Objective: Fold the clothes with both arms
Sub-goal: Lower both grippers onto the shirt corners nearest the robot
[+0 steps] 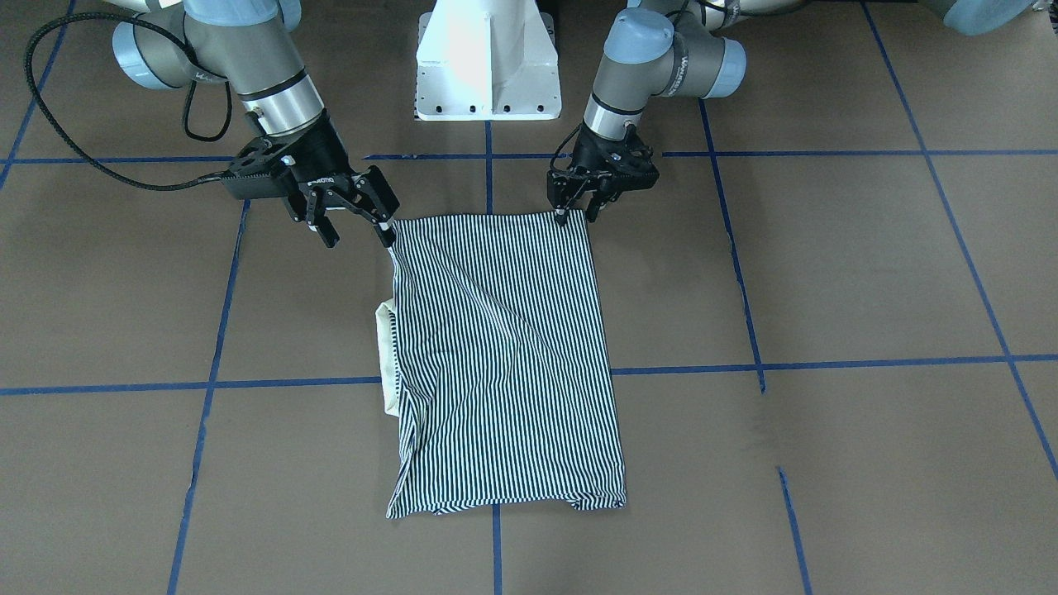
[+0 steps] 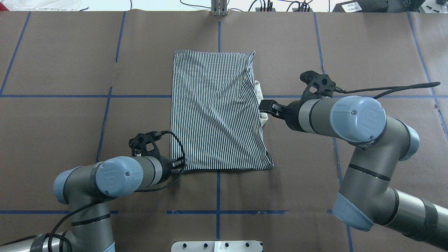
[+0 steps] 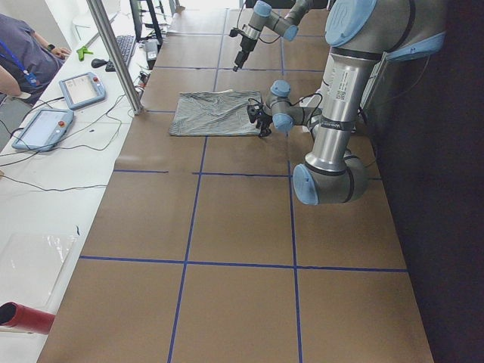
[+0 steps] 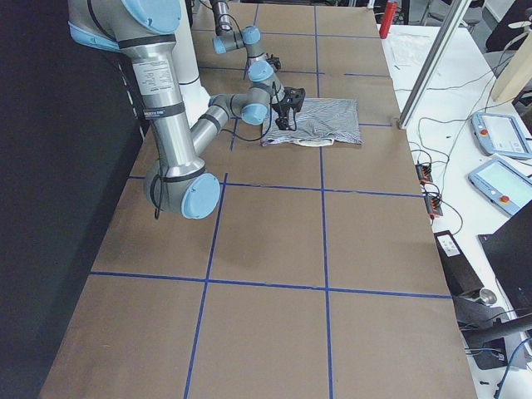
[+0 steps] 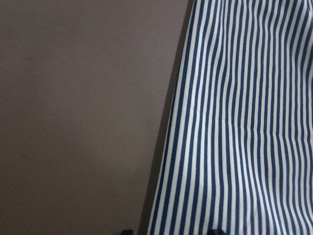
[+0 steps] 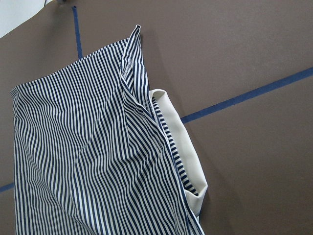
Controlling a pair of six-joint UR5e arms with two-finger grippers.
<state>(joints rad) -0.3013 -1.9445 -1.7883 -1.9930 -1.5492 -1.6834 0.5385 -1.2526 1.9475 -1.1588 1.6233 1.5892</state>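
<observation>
Lying folded mid-frame on the worktop [image 1: 826, 273], the striped polo shirt [image 1: 504, 355] shows its cream collar [image 1: 386, 355] past its left edge. At the top corners stand the right gripper [image 1: 359, 238], jaws wide, and the left gripper [image 1: 577, 216], jaws narrowly parted; worktop extends on every side.

We log the polo shirt [image 1: 504, 347] lying mid-table [image 1: 826, 273], straight out before the pedestal base [image 1: 488, 66]. Its collar [image 1: 387, 355] pokes out along the shirt's right edge. Left gripper [image 1: 577, 216] sits at the robot-side left corner. Right gripper [image 1: 359, 240] hangs raised by the right edge.
</observation>
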